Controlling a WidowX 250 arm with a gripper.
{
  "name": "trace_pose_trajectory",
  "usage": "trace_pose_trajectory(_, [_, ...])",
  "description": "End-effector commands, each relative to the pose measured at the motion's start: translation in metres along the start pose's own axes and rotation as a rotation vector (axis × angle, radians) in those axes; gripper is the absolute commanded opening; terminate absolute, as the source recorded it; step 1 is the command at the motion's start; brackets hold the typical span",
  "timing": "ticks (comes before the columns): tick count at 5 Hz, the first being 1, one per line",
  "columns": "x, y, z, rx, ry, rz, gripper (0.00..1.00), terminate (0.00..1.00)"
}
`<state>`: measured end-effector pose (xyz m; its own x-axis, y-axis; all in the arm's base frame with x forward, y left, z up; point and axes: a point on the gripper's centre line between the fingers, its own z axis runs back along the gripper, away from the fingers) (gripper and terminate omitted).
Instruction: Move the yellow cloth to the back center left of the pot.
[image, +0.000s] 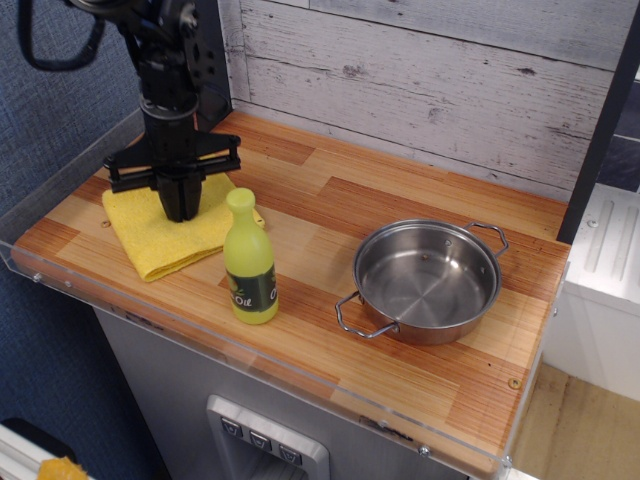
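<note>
The cloth (160, 238) was bright yellow, soft and textured, roughly square and folded. It lay flat at the left end of the worktop (330, 205), one corner pointing toward the front edge. The pot (427, 280) was a shallow, round, shiny steel pan with two looped wire handles. It stood upright and empty at the right, well apart from the cloth.

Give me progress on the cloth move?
Early. Done: the gripper is down on the cloth, fingers together at its middle. In hand: the grasp; whether fabric is pinched can't be confirmed. Left: lift the cloth, carry it past the oil bottle and set it behind the pot, centre-left. The cloth lies flat at the counter's left end, far from the pot.
</note>
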<state>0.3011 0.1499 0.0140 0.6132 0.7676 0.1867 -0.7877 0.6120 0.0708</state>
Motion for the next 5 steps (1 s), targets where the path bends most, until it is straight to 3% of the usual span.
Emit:
trace_pose_trajectory(1, [-0.004,-0.019,0.002,-0.053,0.013,-0.08,0.0,0.0])
trace_pose_trajectory(3, [-0.013,-0.048,0.005,-0.097,0.045,-0.218,0.0,0.0])
trace_pose_trajectory(5, [-0.028,-0.085,0.004,-0.092,0.045,-0.392,0.0,0.0])
